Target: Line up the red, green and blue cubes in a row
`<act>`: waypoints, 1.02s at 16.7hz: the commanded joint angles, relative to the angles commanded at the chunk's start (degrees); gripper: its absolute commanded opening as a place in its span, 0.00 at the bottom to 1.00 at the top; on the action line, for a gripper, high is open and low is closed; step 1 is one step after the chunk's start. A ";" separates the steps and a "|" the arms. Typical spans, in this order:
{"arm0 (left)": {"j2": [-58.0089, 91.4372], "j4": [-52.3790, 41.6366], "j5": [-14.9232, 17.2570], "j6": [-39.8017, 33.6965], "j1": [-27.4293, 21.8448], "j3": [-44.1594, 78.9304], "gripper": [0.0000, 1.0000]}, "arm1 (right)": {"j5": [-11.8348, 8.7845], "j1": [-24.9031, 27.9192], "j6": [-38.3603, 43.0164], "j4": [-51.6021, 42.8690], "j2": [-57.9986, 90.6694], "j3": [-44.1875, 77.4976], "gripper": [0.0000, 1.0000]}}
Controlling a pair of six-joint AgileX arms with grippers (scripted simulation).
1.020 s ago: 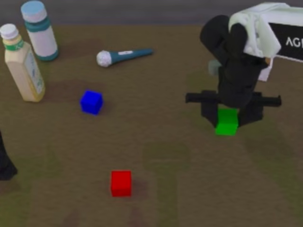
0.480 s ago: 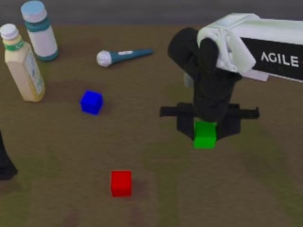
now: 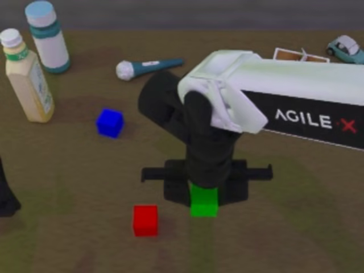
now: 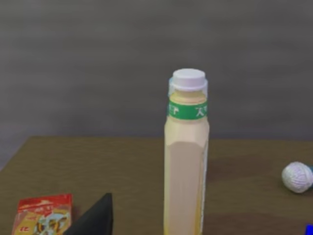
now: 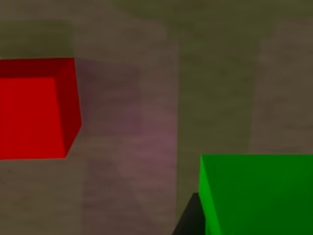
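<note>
— Brown tabletop (image 3: pixel 296 227) filled the top view; where was the right gripper (image 3: pixel 203 193)?
— Lower centre; it pinched the green cube (image 3: pixel 203 202), just right of the red cube (image 3: pixel 145 220), edges square to the frame; cubes have no long axis.
— And the blue cube (image 3: pixel 110 123)?
— Left of centre, slightly turned, well apart.
— The left gripper (image 3: pixel 7 199)?
— Parked at the left edge; fingers I could not tell.

The right arm's black two-finger gripper (image 3: pixel 203 193), clamped on the small bright green cube (image 3: pixel 203 201), has swept from the table's three o'clock side toward seven o'clock, and now holds it just beside the small bright red cube (image 3: pixel 145 219), at its three o'clock.
</note>
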 joint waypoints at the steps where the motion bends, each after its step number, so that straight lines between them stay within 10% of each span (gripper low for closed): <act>1: 0.00 0.00 0.00 0.00 0.00 0.00 1.00 | 0.00 0.00 0.00 0.00 0.00 0.00 0.00; 17: 0.00 0.00 0.00 0.00 0.00 0.00 1.00 | 0.05 0.05 0.12 13.84 5.53 -8.32 0.08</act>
